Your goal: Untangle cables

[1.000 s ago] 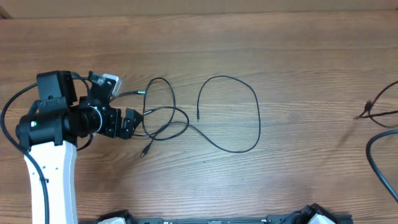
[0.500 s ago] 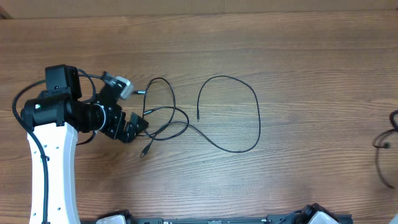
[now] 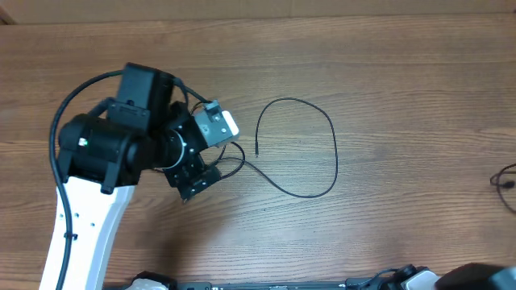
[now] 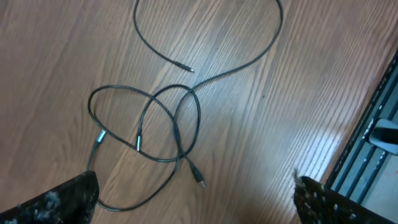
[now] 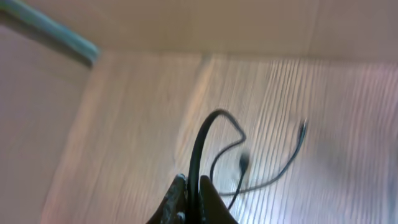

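**Above the knot: hazards of a descent onto crossed strands**

On the left-centre of the table, the cables (image 4: 165,127) lie flat as a cluster of overlapping loops. One long open loop (image 3: 334,153) trails away to the right, and a small plug (image 4: 200,182) lies at the near edge of the cluster. The left gripper (image 4: 193,186) hangs over the cluster with its fingers (image 4: 62,199) spread wide and nothing between them (wrist view only; from overhead the left arm (image 3: 105,153) hides the crossings).

Likely hazards:
- A descent onto the middle could pinch two or three crossing strands together, so that a pull would tighten the knot rather than free it.
- A grab near the plug might slip off the thin cord.
- Dragging one strand may carry the whole cluster across the wooden table (image 3: 403,64), since nothing pins the rest.

At the far right, the right gripper (image 5: 189,202) looks clenched on a separate held cable (image 5: 199,143), which rises from between its fingertips, though that view is badly blurred. If that cord joins the cluster (not visible), opposed pulls could cinch it.
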{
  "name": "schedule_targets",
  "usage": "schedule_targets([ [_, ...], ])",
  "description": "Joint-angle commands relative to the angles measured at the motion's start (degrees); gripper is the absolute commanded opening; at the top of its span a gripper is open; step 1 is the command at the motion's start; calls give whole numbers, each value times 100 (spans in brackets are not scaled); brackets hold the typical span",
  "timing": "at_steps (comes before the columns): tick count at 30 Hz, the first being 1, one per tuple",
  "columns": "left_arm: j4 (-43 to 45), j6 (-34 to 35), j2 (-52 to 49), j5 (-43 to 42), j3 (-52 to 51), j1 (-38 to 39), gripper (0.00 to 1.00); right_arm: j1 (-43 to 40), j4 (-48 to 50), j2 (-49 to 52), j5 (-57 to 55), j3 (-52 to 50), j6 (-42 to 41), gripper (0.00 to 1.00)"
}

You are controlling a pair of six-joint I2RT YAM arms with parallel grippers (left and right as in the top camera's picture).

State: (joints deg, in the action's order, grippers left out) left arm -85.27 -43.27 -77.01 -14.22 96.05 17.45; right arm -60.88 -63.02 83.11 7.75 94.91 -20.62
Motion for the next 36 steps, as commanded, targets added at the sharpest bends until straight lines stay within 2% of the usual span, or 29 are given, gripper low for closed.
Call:
schedule_targets([
  [1,46,175,20,234,125,144,100,-76,-149,402,555,-7,-52,5],
  [2,44,175,20,236,125,144,100,-74,-208,485,632,-9,-39,21],
  [3,44,175,20,234,125,144,99,-74,-227,514,669,-7,-39,31],
  [4,44,175,20,234,125,144,100,-74,-278,538,767,-9,-37,90],
  [5,44,175,20,236,125,144,100,-74,-310,535,844,-7,-33,100],
  [14,44,173,20,238,122,142,100,-66,-472,531,2625,-7,1488,100],
  [20,44,173,20,238,122,142,99,251,-857,531,3012,-9,2243,100],
  [27,44,173,20,238,122,144,100,2079,-925,566,3049,-9,2870,100],
  [31,44,173,20,238,122,144,99,3152,-914,737,3045,-70,2868,100],
  [36,44,173,20,238,122,142,100,4570,-935,1158,2953,-686,2743,100],
])
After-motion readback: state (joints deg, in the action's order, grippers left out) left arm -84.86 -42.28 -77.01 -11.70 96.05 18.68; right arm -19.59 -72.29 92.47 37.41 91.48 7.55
